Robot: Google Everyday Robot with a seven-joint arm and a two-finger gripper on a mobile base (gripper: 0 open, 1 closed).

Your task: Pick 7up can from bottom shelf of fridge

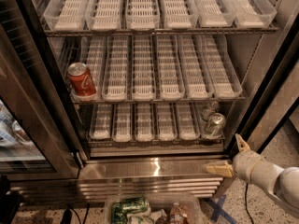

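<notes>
The 7up can [215, 123] stands upright at the front of the rightmost lane of the bottom shelf [140, 135] of the fridge [154, 169]; its silver top faces the camera. A second silvery can [209, 108] stands just behind it. My gripper [230, 155] is at the lower right, outside the fridge, below and slightly right of the 7up can, in front of the steel base. Its two tan fingers [218, 168] are spread apart and hold nothing.
A red Coca-Cola can [82, 81] stands at the left of the middle shelf. The glass door [21, 125] at left is closed. A clear bin [152, 209] of cans and bottles sits on the floor below the fridge. The dark door frame [273, 83] runs along the right.
</notes>
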